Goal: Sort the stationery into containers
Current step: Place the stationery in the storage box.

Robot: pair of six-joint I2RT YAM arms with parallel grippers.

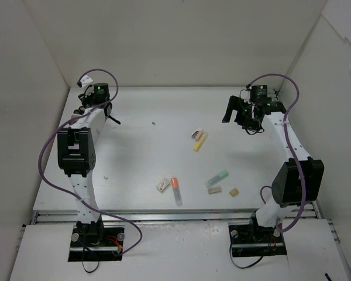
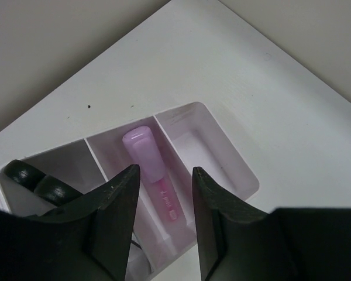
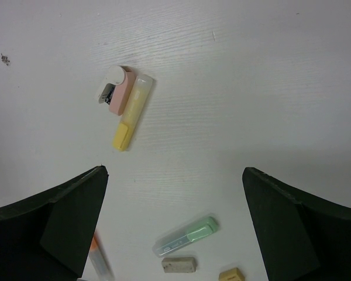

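Your white organiser [image 2: 190, 146] sits at the table's far left corner; it is rigid and needs no handling. The left gripper [image 2: 164, 171] hangs over its middle compartment, jaws parted, with the pink highlighter [image 2: 149, 161] lying loose below. The right gripper [image 3: 174, 171] gapes empty above mid-table. The yellow highlighter [image 3: 130, 120] and green highlighter [image 3: 186, 235] look light, stiff and slick, so pinch them across mid-barrel. The erasers [image 3: 179, 264] toward the near edge should grip well; take their long sides.
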